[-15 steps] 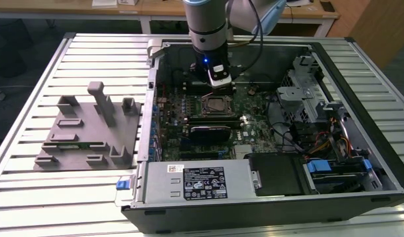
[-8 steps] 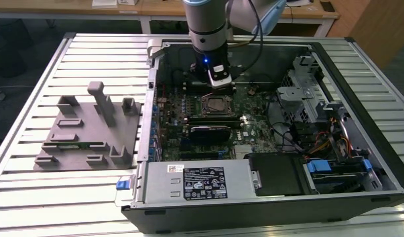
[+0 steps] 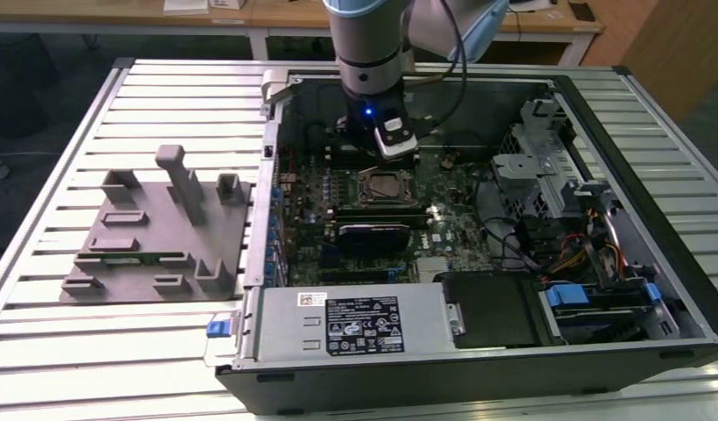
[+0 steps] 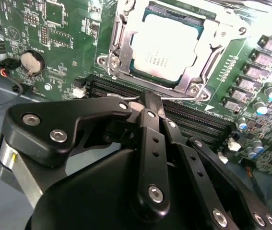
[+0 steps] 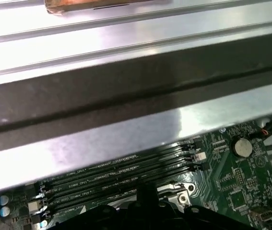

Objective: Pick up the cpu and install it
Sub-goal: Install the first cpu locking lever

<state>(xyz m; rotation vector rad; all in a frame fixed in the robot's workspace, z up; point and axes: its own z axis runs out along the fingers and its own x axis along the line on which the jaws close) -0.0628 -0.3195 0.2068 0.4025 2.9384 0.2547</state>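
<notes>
Cpu point(image 4: 163, 51) sitting in the motherboard point(image 4: 54, 43) socket, metal retention frame around it. Gripper point(image 4: 150, 106) hovering just beside the socket over the memory slots point(image 4: 198, 122), fingertips pressed together, gripping nothing

Motherboard point(image 4: 68, 33): green with fine pale tracing; black memory slots point(image 5: 121, 173); silver coin cell point(image 4: 32, 61). CPU point(image 4: 163, 48): pale silver lid, dark teal rim, in a bright metal socket frame point(image 4: 112, 36). Gripper point(image 4: 150, 108): matte black links with silver screw heads; parts tray point(image 3: 148, 237): plain grey; table point(image 3: 54, 175): silver, ribbed in parallel slats; power supply label point(image 3: 364, 324): black with white print.
</notes>
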